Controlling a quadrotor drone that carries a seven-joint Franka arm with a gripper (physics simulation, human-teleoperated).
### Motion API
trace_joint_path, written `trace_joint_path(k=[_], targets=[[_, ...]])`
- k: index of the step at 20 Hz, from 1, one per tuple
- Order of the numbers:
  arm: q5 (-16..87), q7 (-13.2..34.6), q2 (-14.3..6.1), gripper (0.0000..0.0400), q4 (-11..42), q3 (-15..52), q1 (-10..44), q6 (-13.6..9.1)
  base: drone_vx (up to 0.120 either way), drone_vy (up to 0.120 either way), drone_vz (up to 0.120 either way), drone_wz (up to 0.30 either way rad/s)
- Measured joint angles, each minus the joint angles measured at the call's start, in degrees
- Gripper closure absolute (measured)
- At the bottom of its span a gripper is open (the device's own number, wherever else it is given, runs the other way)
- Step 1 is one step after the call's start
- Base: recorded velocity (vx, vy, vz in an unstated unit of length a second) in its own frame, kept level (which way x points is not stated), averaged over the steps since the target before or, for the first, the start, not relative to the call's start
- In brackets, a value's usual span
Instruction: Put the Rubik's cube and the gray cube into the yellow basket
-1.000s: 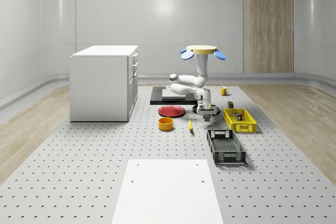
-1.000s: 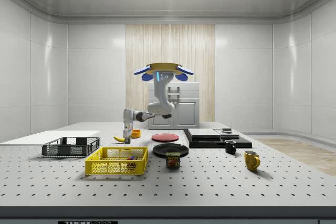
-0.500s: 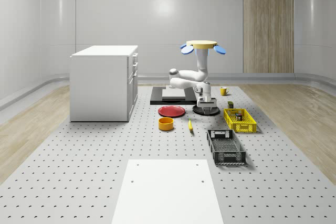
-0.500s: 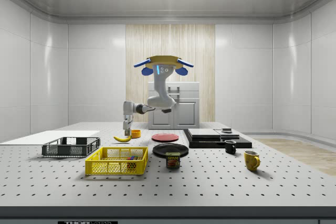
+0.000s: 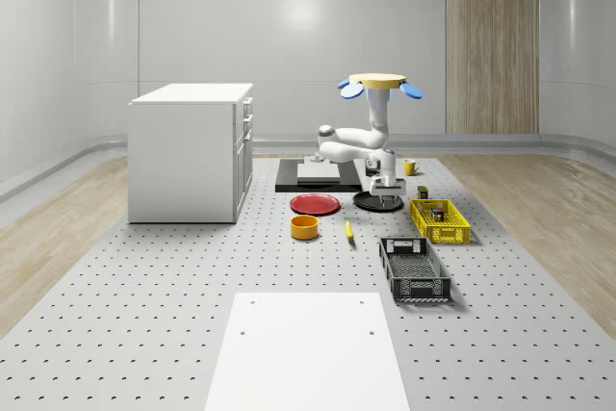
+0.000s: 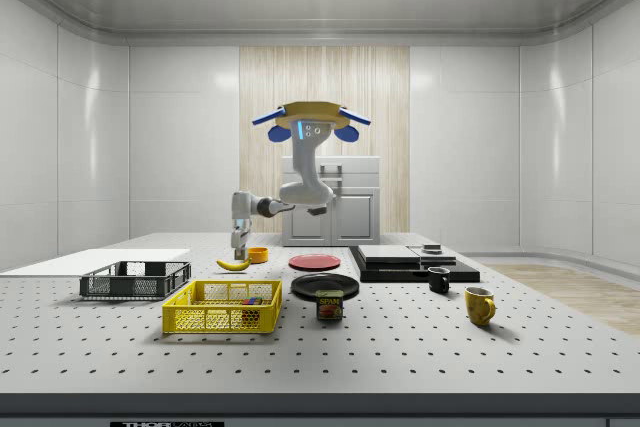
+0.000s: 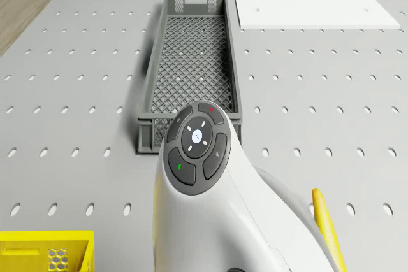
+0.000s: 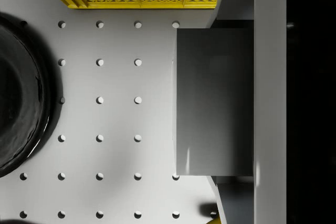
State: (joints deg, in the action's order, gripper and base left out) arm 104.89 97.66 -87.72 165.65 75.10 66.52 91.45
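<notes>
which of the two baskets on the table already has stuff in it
The yellow basket: colored items show through its mesh in the side view. The dark gray basket beside it shows a bare mesh floor.

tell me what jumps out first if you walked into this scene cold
The drone, with blue rotors and a yellow top, hovers above the perforated table, its white arm hanging the gripper over bare table near the banana. Beside it sits the yellow basket, bright against the gray, with a dark crate nearer the camera.
</notes>
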Motion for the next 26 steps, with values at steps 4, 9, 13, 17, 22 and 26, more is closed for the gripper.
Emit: trace_joint_path(k=[4,9,13,17,22,26], targets=[[-0.04,0.01,-0.05,0.0150,0.00,0.02,0.01,0.05,0.000,0.120,0.000,0.000],[-0.07,0.02,-0.12,0.0150,0.00,0.04,0.03,0.11,0.000,0.120,0.000,0.000],[-0.09,0.04,-0.17,0.0150,-0.01,0.05,0.05,0.15,0.000,0.120,0.000,0.000],[-0.11,0.05,-0.22,0.0150,-0.01,0.06,0.06,0.20,0.000,0.120,0.000,0.000],[-0.13,0.06,-0.27,0.0150,-0.01,0.07,0.07,0.25,0.000,0.120,0.000,0.000],[-0.15,0.07,-0.31,0.0150,-0.01,0.08,0.08,0.28,0.000,0.120,0.000,0.000]])
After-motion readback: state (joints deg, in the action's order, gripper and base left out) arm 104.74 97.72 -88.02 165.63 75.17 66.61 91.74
